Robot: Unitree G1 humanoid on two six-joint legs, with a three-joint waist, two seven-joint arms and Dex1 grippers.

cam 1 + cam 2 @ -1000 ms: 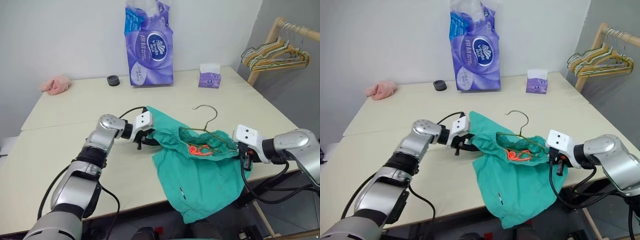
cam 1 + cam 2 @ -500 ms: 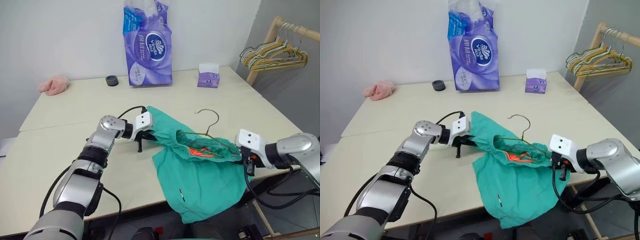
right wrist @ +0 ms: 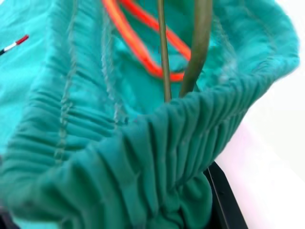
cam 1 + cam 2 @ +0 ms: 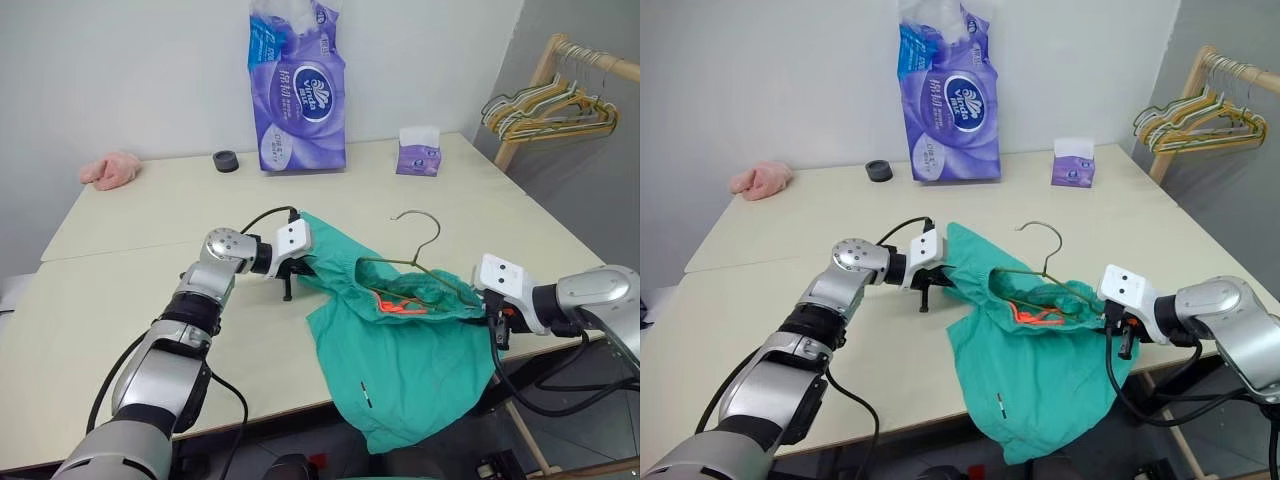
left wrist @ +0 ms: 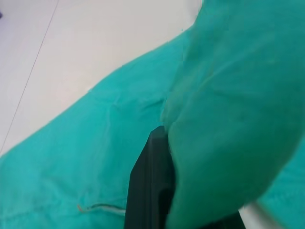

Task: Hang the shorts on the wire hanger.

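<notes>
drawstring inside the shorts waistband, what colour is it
Bright orange-red, a looped drawstring lying inside the teal shorts; the right wrist view shows it best.

shorts [image 4: 400, 365]: teal, waistband stretched open | wire hanger [image 4: 415, 262]: inside waistband

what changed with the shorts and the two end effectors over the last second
The left end effector closed on the left side of the shorts; a second ago its fingers stood open against the fabric there. The right end effector stayed shut on the right end of the waistband. The wire hanger kept its place, lower part inside the waistband, hook sticking out above.
</notes>
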